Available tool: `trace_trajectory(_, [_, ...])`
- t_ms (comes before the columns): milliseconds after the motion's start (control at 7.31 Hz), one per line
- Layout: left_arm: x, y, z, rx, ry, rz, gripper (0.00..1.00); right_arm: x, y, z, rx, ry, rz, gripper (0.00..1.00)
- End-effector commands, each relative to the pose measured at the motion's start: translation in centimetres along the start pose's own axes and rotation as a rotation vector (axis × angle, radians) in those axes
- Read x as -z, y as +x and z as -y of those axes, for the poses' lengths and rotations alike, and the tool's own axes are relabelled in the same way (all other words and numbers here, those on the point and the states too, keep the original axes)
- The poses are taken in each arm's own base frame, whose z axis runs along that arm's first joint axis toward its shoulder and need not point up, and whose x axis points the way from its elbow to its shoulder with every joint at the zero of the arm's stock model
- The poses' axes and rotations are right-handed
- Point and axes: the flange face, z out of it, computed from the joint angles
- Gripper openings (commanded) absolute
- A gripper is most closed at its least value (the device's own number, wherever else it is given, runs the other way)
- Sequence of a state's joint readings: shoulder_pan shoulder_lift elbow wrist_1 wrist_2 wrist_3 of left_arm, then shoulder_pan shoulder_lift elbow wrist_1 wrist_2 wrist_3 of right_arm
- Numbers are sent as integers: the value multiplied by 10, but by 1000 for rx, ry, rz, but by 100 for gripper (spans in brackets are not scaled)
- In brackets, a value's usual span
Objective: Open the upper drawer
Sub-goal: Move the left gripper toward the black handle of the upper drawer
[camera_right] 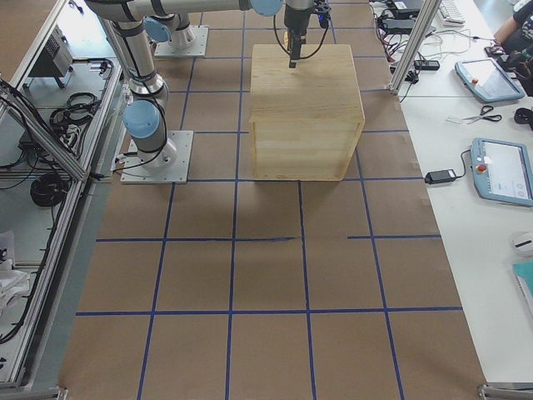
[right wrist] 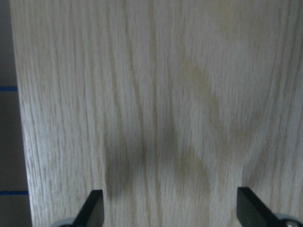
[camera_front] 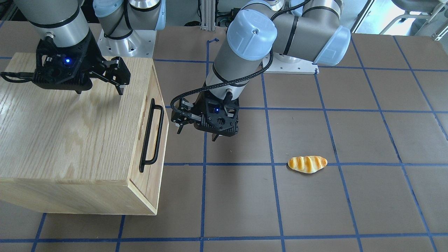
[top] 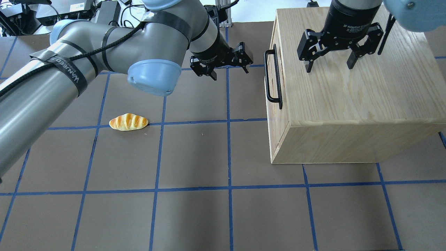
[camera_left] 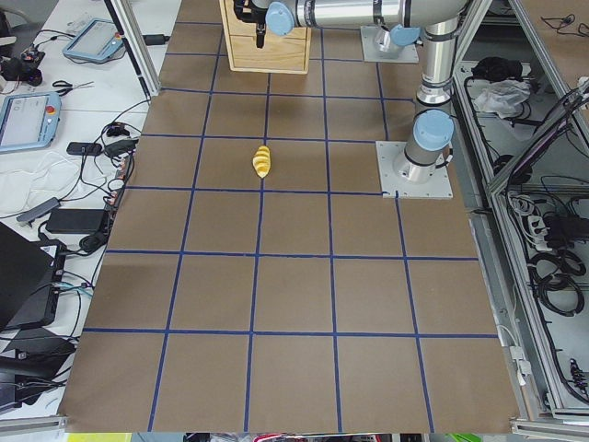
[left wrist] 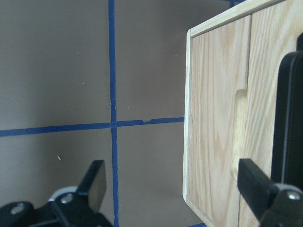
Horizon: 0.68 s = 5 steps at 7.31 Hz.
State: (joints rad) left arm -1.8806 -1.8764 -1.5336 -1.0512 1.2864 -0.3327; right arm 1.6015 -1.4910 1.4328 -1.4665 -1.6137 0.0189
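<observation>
Overhead exterior view puts the drawer (top: 277,35) in the front of the cabinet (top: 348,97), which stands on my right side of the surface (top: 195,216), its front turned toward my left arm. The drawer is light oak with a flat panel. A long black bar handle (top: 273,78) runs along it, held off the wood on two short legs. The panel sits flush in the cabinet frame, so the drawer is shut. From the left wrist view, an oblong slot (left wrist: 240,132) is cut into the oak just beside the handle. My left tool (top: 228,73) hangs with its fingers spread, near the handle but apart from it, pinching nothing. My right tool (top: 329,68) is spread too, just over the cabinet's grained top; I cannot tell whether it touches. A bread roll (top: 128,122) lies well apart on my left.
</observation>
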Motion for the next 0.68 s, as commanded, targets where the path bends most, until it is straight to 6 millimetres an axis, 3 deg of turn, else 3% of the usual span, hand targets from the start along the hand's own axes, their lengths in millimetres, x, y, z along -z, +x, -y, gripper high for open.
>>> trace_trajectory(0, [-11,17,-1,12,25,-20,100,0,0,0,0,0,0,100])
trace_trajectory(547, [-26,36,-1,33,-10,-65,100,0,0,0,-1,0,0,100])
